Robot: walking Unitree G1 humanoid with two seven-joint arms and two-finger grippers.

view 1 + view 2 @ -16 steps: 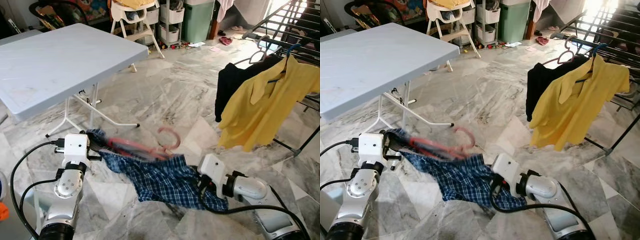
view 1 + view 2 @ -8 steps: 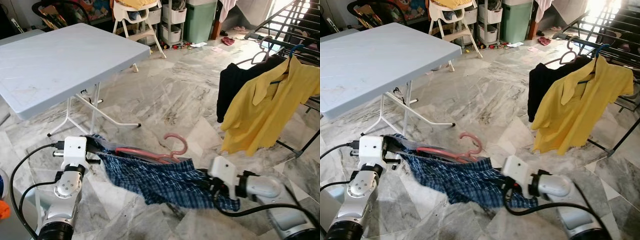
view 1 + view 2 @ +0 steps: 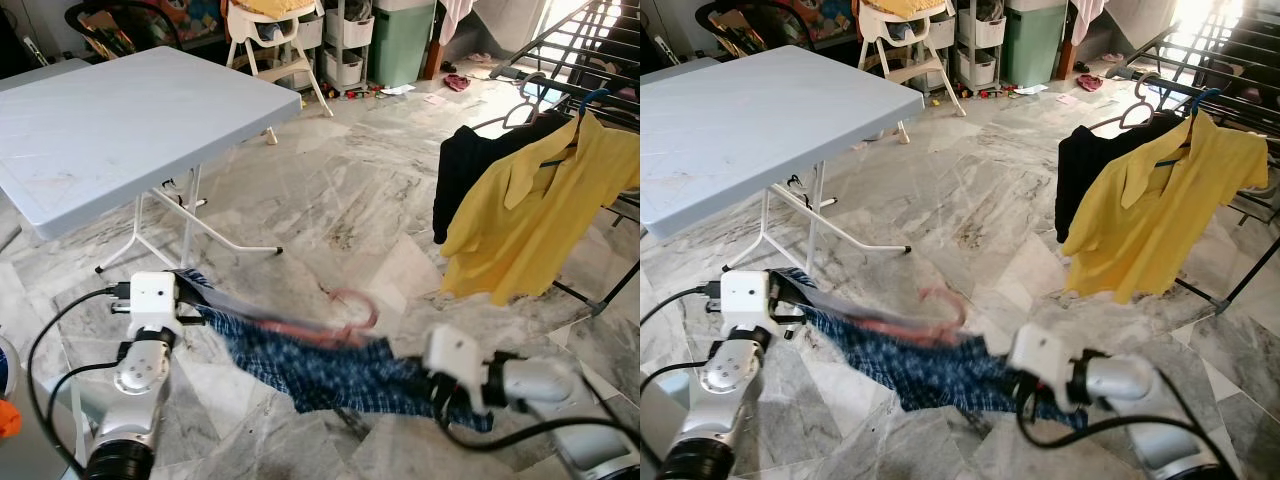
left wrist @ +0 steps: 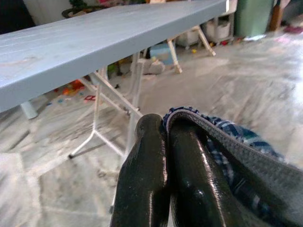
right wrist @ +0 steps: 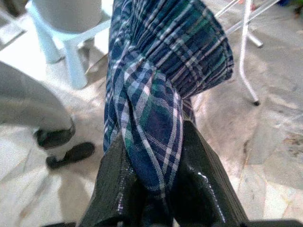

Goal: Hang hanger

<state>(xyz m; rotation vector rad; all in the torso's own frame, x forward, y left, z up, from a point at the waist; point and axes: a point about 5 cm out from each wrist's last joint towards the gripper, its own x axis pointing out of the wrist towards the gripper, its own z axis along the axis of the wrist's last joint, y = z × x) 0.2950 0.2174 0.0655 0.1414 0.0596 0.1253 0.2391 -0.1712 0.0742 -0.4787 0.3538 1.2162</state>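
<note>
A blue plaid shirt on a pink hanger stretches between my two grippers above the marble floor, blurred by motion. My left gripper is shut on the shirt's collar end. My right gripper is shut on a bunch of the plaid cloth at the other end. The hanger's hook sticks up in the middle. At the right stands a drying rack holding a yellow polo shirt and a black garment.
A grey folding table stands at the left, its white legs near my left arm. A high chair, storage shelves and a green bin line the back. A white plastic stool and a person's shoe appear in the right wrist view.
The shirt and hanger have dropped a little and blurred. My right gripper has shifted slightly lower with the cloth; my left gripper stays put.
</note>
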